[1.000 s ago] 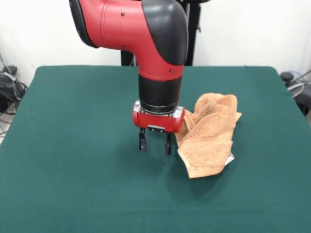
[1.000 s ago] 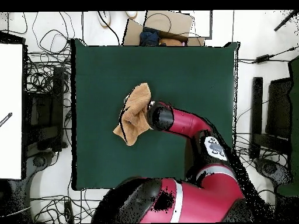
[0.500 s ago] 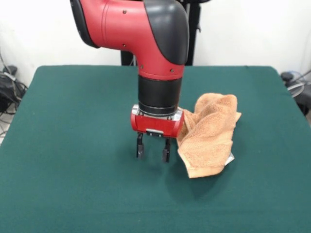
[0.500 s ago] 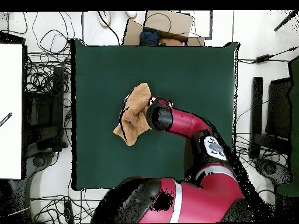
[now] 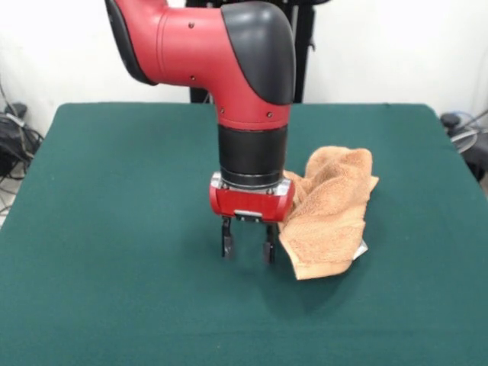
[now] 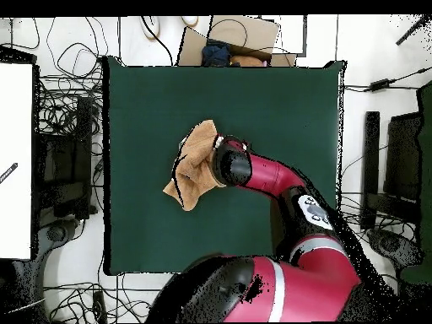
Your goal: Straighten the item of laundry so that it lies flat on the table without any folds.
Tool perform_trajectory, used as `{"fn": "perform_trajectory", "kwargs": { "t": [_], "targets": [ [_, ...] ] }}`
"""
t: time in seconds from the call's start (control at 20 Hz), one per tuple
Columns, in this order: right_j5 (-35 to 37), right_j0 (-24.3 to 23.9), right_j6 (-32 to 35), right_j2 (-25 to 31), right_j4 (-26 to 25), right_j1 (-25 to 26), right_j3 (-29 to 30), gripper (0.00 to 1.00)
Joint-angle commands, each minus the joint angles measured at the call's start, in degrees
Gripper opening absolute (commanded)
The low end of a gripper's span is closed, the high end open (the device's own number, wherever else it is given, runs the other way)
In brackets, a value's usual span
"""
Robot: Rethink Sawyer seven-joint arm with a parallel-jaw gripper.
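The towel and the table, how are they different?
The towel is orange-tan; the table is dark green. The towel is small and the table far bigger. The towel lies crumpled in folds, while the table is flat and smooth. Only the towel looks soft and fuzzy. The open gripper hangs just beside the towel.

Glossy red arm (image 5: 191, 46) with a black elbow cap, small dark screws dotting the shell, a black cylindrical wrist, then a red collar carrying the gripper (image 5: 248, 248) with two black fingers.
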Motion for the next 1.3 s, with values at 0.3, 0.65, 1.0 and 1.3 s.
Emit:
{"fn": "perform_trajectory", "kwargs": {
  "t": [0.3, 0.65, 1.0, 1.3],
  "targets": [
    [-0.74, -8.96, 5.84, 18.95, -2.02, 8.13, 4.50, 1.00],
    [0.79, -11.51, 5.09, 22.82, -2.42, 10.77, 4.91, 1.00],
    [2.28, -12.69, 4.92, 24.57, -1.83, 11.91, 4.91, 1.00],
    [1.86, -14.59, 4.27, 27.06, -2.41, 13.13, 5.29, 1.00]
  ]
}}
